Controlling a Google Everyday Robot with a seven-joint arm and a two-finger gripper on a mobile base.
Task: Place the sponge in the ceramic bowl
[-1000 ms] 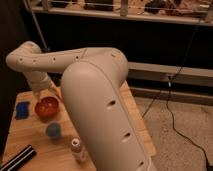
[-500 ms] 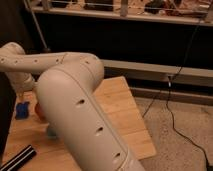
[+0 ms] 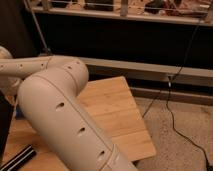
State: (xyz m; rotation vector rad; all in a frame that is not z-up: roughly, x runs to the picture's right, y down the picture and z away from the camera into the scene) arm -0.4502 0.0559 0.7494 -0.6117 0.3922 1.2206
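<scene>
My pale arm (image 3: 60,115) fills the left and middle of the camera view and sweeps off past the left edge. The gripper is hidden behind the arm near that edge. A thin sliver of bright blue, the sponge (image 3: 18,113), peeks out beside the arm at the far left of the wooden table (image 3: 115,110). The ceramic bowl is hidden behind the arm.
A black elongated object (image 3: 17,157) lies at the table's front left corner. A dark shape (image 3: 5,120) stands at the left edge. A black cable (image 3: 172,107) runs across the floor to the right of the table. A dark wall and a rail stand behind.
The arm has swung further left and closer to the camera. It now hides the bowl, the cup and most of the sponge, which showed before.
</scene>
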